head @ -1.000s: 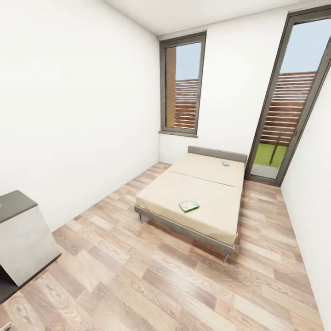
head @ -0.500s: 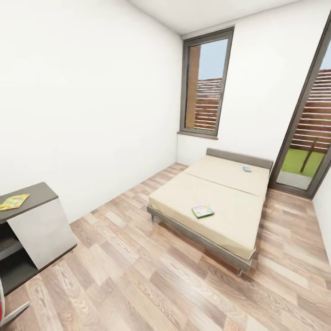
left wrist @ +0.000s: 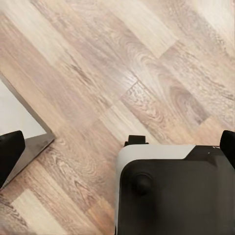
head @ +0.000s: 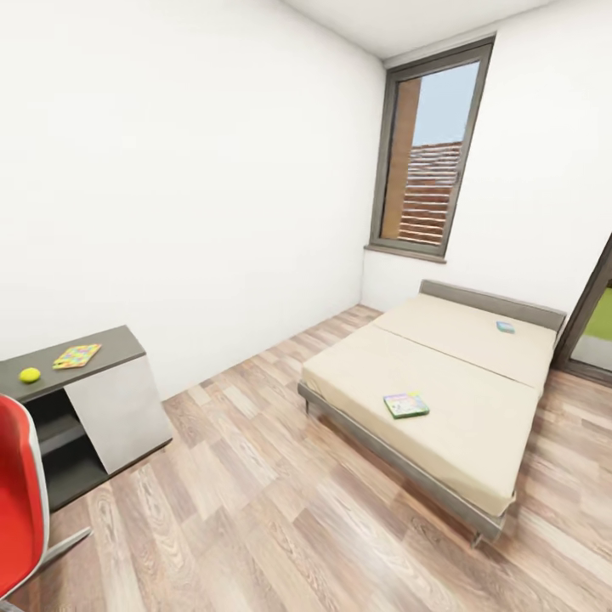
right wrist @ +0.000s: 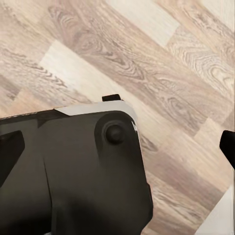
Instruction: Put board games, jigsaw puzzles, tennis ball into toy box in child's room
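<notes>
Two board games lie on the beige bed (head: 476, 442): a green-bordered one (head: 405, 405) near its foot and a small blue one (head: 506, 326) by the headboard. On the table's low dark grey side unit (head: 102, 399) at the left lie a multicolour jigsaw puzzle (head: 76, 355) and the yellow-green tennis ball (head: 30, 375). The toy box is out of view. In the wrist views my left gripper (left wrist: 119, 152) and right gripper (right wrist: 119, 146) hang open over the wood floor and my own base, holding nothing.
A red and white chair (head: 17, 501) stands at the lower left beside the side unit. A tall window (head: 429, 161) is in the far wall and a glass door (head: 595, 327) at the right edge. Wood-plank floor (head: 255, 510) stretches between the side unit and the bed.
The head view has swung left, so the bed has slid right and the side unit, the puzzle, then the ball and the red chair have come into view. Nothing itself has moved.
</notes>
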You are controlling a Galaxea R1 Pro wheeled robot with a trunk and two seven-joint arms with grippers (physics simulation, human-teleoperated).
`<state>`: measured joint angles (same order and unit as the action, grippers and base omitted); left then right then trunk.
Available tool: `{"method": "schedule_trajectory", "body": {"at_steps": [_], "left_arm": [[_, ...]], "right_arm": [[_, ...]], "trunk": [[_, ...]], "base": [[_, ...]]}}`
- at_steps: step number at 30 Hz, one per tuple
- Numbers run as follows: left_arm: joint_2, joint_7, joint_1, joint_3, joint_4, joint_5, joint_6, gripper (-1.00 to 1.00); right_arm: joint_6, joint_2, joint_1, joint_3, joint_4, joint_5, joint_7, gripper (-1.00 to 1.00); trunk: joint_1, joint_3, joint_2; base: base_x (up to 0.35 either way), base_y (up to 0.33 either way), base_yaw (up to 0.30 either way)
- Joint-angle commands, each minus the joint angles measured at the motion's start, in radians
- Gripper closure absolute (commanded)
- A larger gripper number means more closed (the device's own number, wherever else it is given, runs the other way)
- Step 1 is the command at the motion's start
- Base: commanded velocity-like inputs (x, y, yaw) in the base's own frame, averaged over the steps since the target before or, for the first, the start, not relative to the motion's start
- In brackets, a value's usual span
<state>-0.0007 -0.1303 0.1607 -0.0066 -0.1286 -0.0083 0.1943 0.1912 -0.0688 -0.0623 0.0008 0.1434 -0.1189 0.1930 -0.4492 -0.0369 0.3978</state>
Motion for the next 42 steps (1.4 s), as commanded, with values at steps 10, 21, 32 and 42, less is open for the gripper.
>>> {"method": "schedule_trajectory", "body": {"at_steps": [10, 21, 32, 42], "left_arm": [[0.001, -0.003, 0.001, -0.001, 0.001, -0.001, 0.004, -1.00], [0.000, -0.003, 0.001, -0.001, 0.001, 0.000, 0.004, -1.00], [0.000, -0.003, 0.001, -0.001, 0.001, 0.000, 0.004, -1.00], [0.001, -0.003, 0.001, -0.001, 0.001, 0.000, 0.004, -1.00]], "right_arm": [[0.005, 0.000, -0.001, 0.001, 0.000, -0.010, 0.000, -1.00], [0.006, 0.002, -0.001, 0.001, 0.001, -0.010, 0.000, -1.00], [0.006, 0.003, -0.001, 0.002, -0.005, -0.010, -0.001, -1.00], [0.004, 0.003, -0.001, 0.000, -0.004, -0.014, -0.003, -1.00]], "trunk": [[-0.001, -0.002, 0.002], [-0.001, -0.002, 0.002], [-0.001, -0.002, 0.002], [-0.001, -0.002, 0.002]], "base": [[0.133, -0.209, 0.243], [0.043, -0.053, 0.026], [0.001, -0.001, 0.001], [0.001, 0.000, -0.073]]}}
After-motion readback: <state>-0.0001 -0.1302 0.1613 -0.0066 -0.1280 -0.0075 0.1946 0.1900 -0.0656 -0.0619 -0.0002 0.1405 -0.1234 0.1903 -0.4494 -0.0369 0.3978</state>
